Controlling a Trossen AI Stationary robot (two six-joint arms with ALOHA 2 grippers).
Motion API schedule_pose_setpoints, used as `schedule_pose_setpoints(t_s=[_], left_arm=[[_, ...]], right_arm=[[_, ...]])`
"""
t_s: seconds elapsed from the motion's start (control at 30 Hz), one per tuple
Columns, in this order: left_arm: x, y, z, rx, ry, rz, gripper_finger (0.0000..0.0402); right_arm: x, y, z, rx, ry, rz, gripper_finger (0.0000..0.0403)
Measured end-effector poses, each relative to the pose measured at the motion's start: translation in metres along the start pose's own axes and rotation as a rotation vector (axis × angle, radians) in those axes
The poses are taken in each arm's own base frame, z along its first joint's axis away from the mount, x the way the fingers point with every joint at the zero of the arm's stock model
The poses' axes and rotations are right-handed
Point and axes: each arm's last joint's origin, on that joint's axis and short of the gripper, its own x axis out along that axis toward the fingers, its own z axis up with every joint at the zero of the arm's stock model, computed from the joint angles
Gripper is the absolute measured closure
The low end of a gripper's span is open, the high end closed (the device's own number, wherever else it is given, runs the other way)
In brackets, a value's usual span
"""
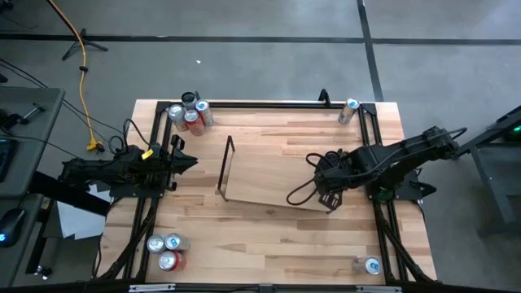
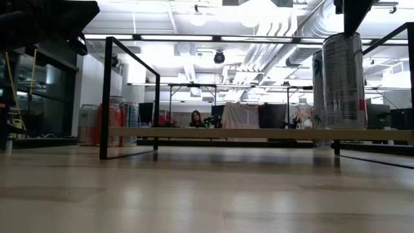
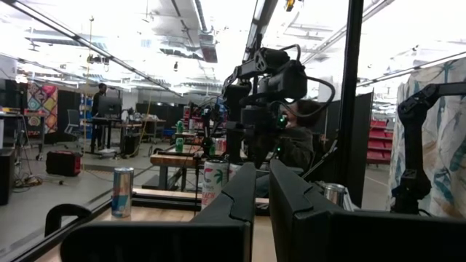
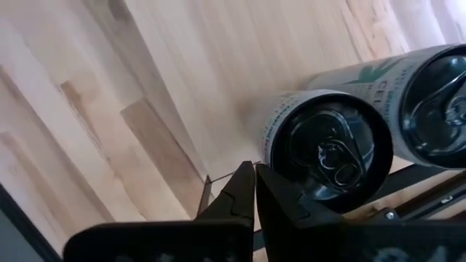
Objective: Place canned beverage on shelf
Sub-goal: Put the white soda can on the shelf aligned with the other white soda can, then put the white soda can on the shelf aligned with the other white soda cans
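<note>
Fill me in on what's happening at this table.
A two-armed robot is stocking a shelf with canned drinks. The right tool is shut and empty, just above two tall cans standing at the shelf's right end. The left tool, also shut and empty, waits at the table's left edge. More cans stand in the table's corners.

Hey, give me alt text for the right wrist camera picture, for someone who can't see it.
Looking down past the right gripper, its two dark fingers shut and empty, onto two white cans with black tops standing side by side on the shelf's light wooden board.
</note>
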Motion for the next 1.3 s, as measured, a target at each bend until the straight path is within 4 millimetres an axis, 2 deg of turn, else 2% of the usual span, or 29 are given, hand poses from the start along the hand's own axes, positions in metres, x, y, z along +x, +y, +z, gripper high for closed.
schedule_pose_setpoints(t_s=[0.37, 0.57, 0.67, 0.77, 1.0, 1.17, 1.3], left_arm=[[0.0, 0.0, 0.0, 0.0, 0.0, 0.0, 0.0398], [0.0, 0.0, 0.0, 0.0, 0.0, 0.0, 0.0398], [0.0, 0.0, 0.0, 0.0, 0.0, 0.0, 0.0398], [0.0, 0.0, 0.0, 0.0, 0.0, 0.0, 0.0398], [0.0, 0.0, 0.001, -0.013, -0.007, -0.001, 0.0398], [0.0, 0.0, 0.002, -0.269, -0.014, -0.007, 0.0398], [0.0, -0.001, 0.006, -0.432, -0.059, -0.02, 0.0398]], right_arm=[[0.001, -0.006, 0.001, 0.033, 0.027, -0.029, 0.0403], [0.0, 0.005, 0.004, 0.037, 0.056, 0.14, 0.0403], [-0.003, 0.019, 0.016, 0.031, -0.061, 0.287, 0.0403], [-0.009, 0.027, 0.033, 0.078, -0.26, 0.362, 0.0403], [-0.022, 0.021, 0.071, 0.221, -0.599, 0.418, 0.0403], [-0.036, 0.011, 0.098, 0.222, -0.822, 0.48, 0.0403], [-0.042, 0.001, 0.11, 0.243, -0.942, 0.461, 0.0403]])
